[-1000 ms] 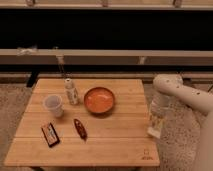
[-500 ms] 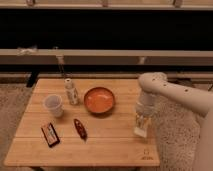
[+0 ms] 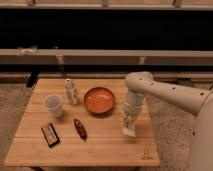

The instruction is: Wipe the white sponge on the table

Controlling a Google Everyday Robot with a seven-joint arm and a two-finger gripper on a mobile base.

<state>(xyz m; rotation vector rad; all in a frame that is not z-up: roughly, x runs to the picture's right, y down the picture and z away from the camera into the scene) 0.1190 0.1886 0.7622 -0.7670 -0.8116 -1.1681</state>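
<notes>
White sponge (image 3: 129,131) sits under the end effector (image 3: 129,125), above the desk (image 3: 100,145) right of centre; grip state unclear, arm moving left.

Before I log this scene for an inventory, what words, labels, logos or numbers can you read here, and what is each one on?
Nothing here reads as text.
Table: small dark logo near the front right edge, too small to read.
Small white bottle: label, too blurred to read.
Dark flat packet: markings, unreadable.
Gripper, above the table's right side with the white sponge at its tip: no markings visible.
</notes>
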